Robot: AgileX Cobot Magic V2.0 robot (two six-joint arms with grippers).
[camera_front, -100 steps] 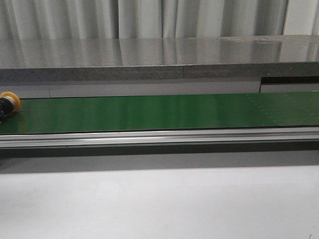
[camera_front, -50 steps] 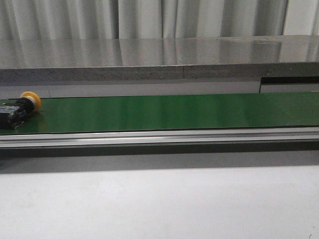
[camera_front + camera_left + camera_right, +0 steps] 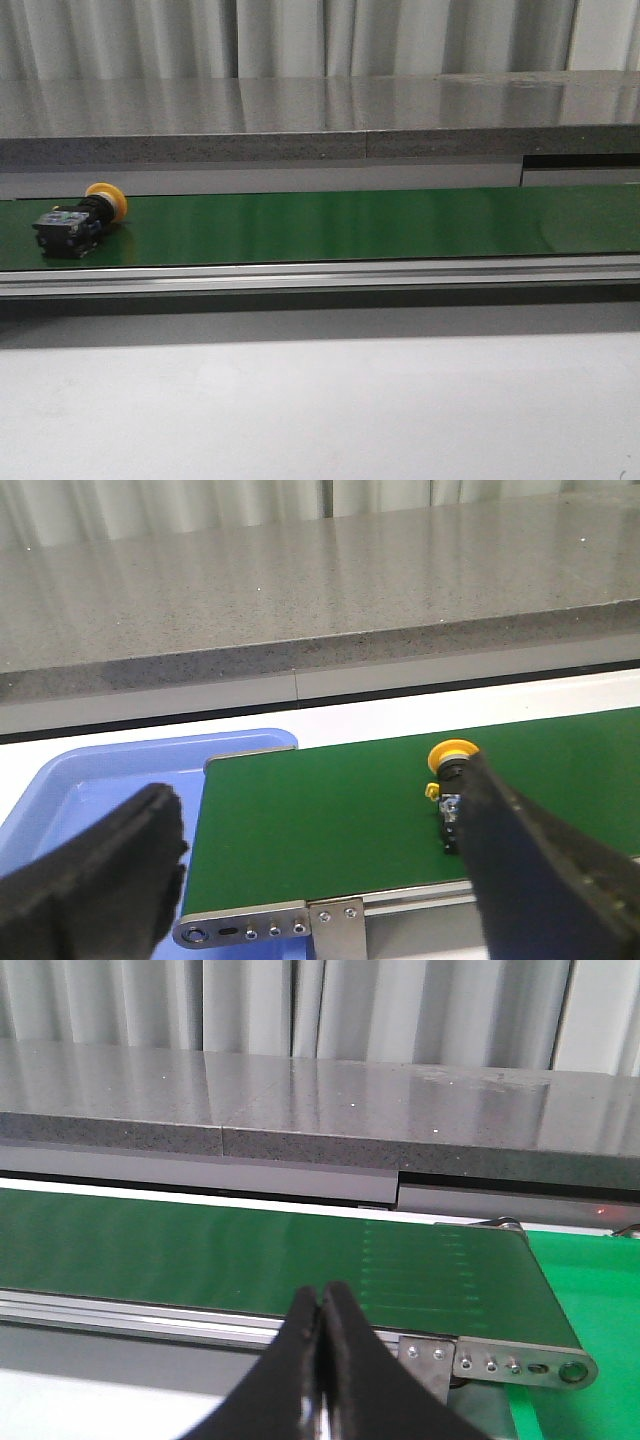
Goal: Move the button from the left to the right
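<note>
Green conveyor belt carries one button, lying on its side. Left gripper gapes wide, empty; right gripper is pressed closed, empty.

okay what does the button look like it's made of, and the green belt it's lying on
The button: probably moulded plastic, a smooth yellow-orange cap and a matte black boxy body. The green belt: likely a rubbery or PVC conveyor surface with a slight sheen, since pale reflections show along it. Neither can be confirmed by look alone.

button body half hidden (behind left gripper)
</note>
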